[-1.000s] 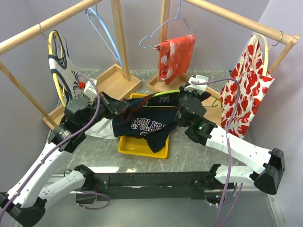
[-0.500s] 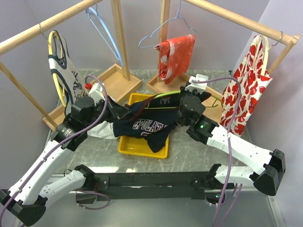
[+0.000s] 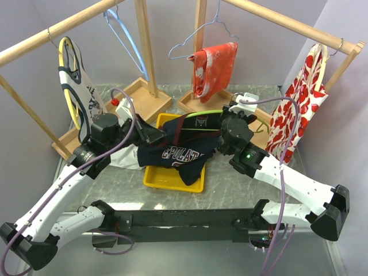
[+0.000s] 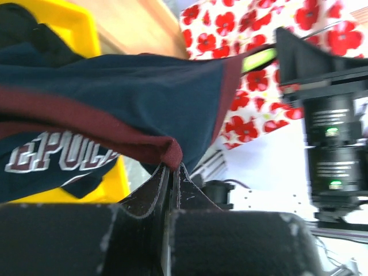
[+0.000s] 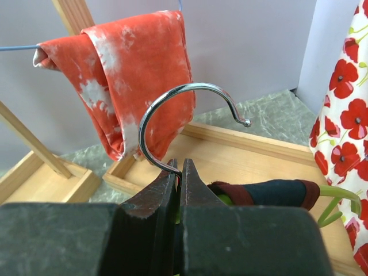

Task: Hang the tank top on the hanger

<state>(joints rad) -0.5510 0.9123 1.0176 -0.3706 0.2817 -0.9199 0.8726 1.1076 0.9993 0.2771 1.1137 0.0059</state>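
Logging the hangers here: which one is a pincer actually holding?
The lime-green hanger, clamped below its metal hook by the right pincer, with the navy tank top partly on it. The yellow hanger and light blue hanger hang from the wooden rails.

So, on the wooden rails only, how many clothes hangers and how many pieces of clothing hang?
Clothes hangers: 4 (yellow plastic hanger, light blue hanger, thin blue wire hanger, cream hanger)
Clothing pieces: 3 (white tank top, orange-red tie-dye cloth, red-poppy print garment)
Total: 7
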